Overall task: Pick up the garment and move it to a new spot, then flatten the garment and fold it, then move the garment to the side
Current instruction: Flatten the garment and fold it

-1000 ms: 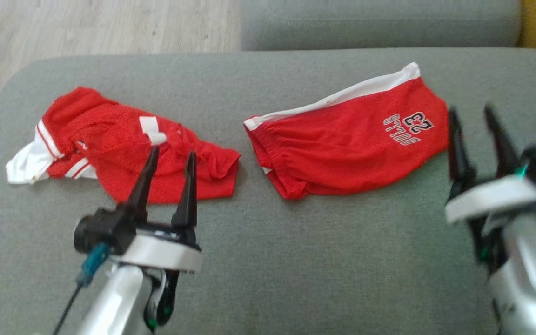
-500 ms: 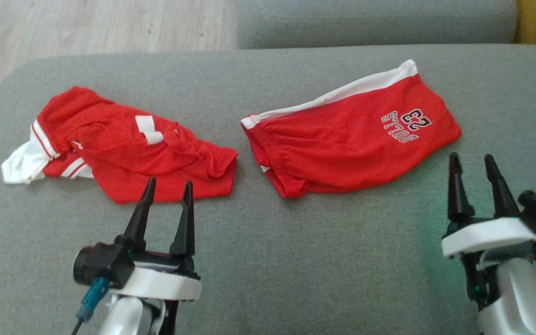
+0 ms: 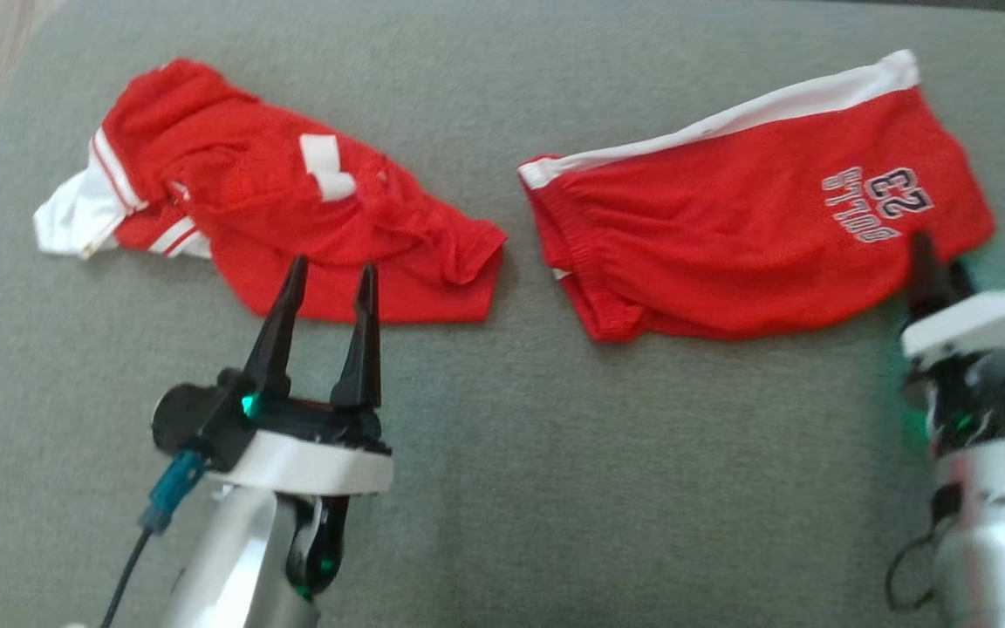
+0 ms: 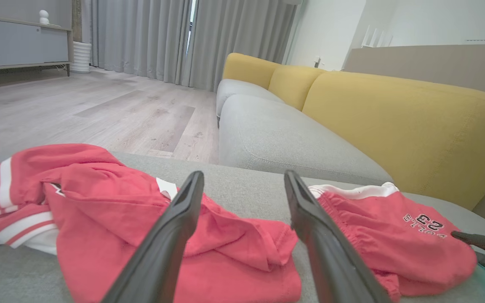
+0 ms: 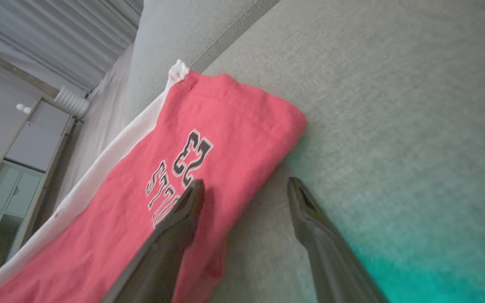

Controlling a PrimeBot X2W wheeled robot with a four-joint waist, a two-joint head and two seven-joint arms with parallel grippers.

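Observation:
A crumpled red jersey with white trim lies on the left of the grey cushion. It appears again in the left wrist view as the jersey. Red shorts printed "23" lie flat on the right, also seen as the shorts and the shorts. My left gripper is open, its tips over the jersey's near hem, and its jaws stand apart in its own wrist view. My right gripper is open at the shorts' near right corner. In its own view one finger overlaps the red cloth and the other is over bare cushion.
Wooden floor lies beyond the cushion's left edge. A second grey seat and a yellow backrest stand behind the garments. Bare cushion stretches in front of both garments.
The head view has tilted down and closer. My right gripper has gone forward to the shorts' near right corner. My left fingertips again overlap the jersey's near hem. Both garments lie as before.

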